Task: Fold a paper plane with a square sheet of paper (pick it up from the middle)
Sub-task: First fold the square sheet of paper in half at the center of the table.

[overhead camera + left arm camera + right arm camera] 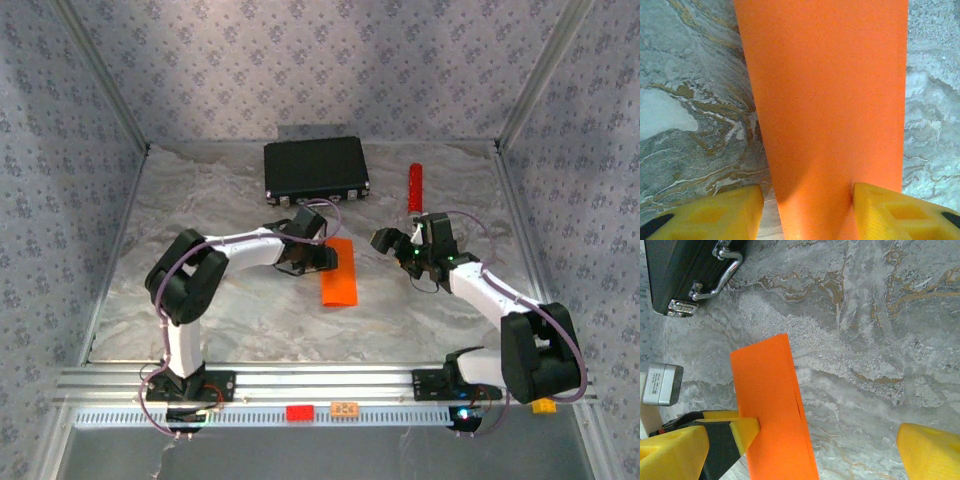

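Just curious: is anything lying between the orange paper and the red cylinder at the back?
No. In the top view, only bare marbled tabletop lies between the orange paper and the red cylinder, with the right gripper's open fingers hovering above it.

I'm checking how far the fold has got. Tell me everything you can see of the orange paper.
The orange paper is thin, bright, matte, now a long narrow rectangle, apparently folded double. It lies flat mid-table on the marbled surface. The left gripper is at the left long edge, one yellow finger over the paper. The right gripper hovers open nearby.

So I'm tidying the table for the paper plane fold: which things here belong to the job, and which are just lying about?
Part of the job:
- orange paper, folded to a strip
- left gripper, on the paper's edge
- right gripper, open beside it

Lying about:
- black case
- red cylinder
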Available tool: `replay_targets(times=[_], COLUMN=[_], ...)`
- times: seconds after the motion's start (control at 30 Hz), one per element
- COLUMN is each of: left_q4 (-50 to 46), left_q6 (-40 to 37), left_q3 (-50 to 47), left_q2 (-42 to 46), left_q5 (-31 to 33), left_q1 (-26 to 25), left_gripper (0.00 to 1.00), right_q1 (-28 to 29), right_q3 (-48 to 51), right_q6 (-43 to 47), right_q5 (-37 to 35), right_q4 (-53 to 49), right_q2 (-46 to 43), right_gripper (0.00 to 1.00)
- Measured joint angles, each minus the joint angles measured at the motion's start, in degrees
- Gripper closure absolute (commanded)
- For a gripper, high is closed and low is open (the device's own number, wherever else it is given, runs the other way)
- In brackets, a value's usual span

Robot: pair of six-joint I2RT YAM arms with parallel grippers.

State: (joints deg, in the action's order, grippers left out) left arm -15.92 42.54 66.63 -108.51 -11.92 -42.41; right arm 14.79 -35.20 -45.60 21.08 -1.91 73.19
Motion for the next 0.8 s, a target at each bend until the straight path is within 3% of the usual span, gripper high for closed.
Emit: replay_targets(times=[0.8], left_q4=[-9.8], left_q6=[-1.6], left_q3=[7.8], left_q2=[-4.1], left_q5=[4.3], left_q1=[-1.8], left_gripper=[0.45], right_q1=[0.2], right_q3=[0.0], right_q6=[0.0], right_q5=[0.0], right_q4=[0.0], right_q2=[0.0], right_gripper=[0.02])
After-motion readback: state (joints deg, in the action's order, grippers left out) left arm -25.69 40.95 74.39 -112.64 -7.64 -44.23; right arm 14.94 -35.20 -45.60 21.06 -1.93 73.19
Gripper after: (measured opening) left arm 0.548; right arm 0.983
